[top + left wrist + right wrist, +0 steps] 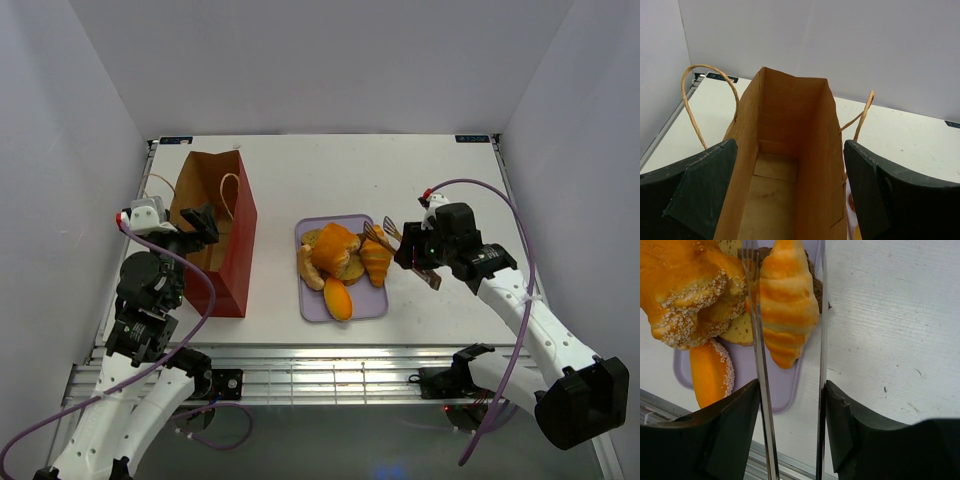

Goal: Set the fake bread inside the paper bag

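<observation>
The paper bag (225,235) stands open at the left; the left wrist view shows its tan inside (790,130) with no bread in it. My left gripper (200,226) is open, one finger on each side of the bag's mouth (790,145). The fake bread lies heaped on a lavender tray (365,305): a seeded bun (335,245), an orange bun (338,298), a pale crescent roll (309,268) and a croissant (376,260). My right gripper (415,255) holds metal tongs (759,340), whose two arms straddle the croissant (785,305).
Bag handles (695,100) loop out on both sides of the mouth. The tray's near edge (785,385) lies close to the table's front rail (330,355). White walls enclose the table on three sides.
</observation>
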Controlling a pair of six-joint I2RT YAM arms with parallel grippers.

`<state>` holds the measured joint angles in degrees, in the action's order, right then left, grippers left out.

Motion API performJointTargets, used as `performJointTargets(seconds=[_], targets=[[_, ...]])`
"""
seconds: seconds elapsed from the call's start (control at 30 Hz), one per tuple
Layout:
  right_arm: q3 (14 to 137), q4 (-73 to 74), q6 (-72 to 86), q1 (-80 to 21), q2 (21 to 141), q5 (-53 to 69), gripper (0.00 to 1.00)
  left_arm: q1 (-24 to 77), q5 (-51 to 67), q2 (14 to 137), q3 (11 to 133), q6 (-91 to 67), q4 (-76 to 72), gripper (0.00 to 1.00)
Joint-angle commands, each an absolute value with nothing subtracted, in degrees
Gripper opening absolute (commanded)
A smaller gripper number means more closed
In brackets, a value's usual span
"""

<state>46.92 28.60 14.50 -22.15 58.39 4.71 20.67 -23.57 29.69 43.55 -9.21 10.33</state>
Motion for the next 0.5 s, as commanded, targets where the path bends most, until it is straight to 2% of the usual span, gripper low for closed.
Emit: performJointTargets(seconds=[0.0, 0.13, 0.3, 0.37, 0.47], targets=[[47.02, 26.72, 14.24, -22.24, 58.18, 5.19, 0.56, 21.09, -24.7, 29.18, 43.42, -8.61, 10.99, 0.98], [47.37, 26.98, 14.15, -22.24, 58.1, 5.89, 0.44, 21.18, -26.54, 29.27, 43.68, -8.7, 11.42, 0.98], [48.07, 28.04, 13.89, -22.24, 57.83, 5.89, 0.41, 21.27, -27.77, 28.13, 43.33, -8.96, 11.43, 0.98], [48.78, 28.56, 13.89, -22.24, 57.66, 5.89, 0.35, 21.36, -28.3, 27.69, 43.33, -8.96, 11.25, 0.98], [50.27, 29.26, 13.89, -22.24, 57.39, 6.24, 0.33, 21.45, -29.0, 27.25, 43.15, -8.96, 11.16, 0.98]])
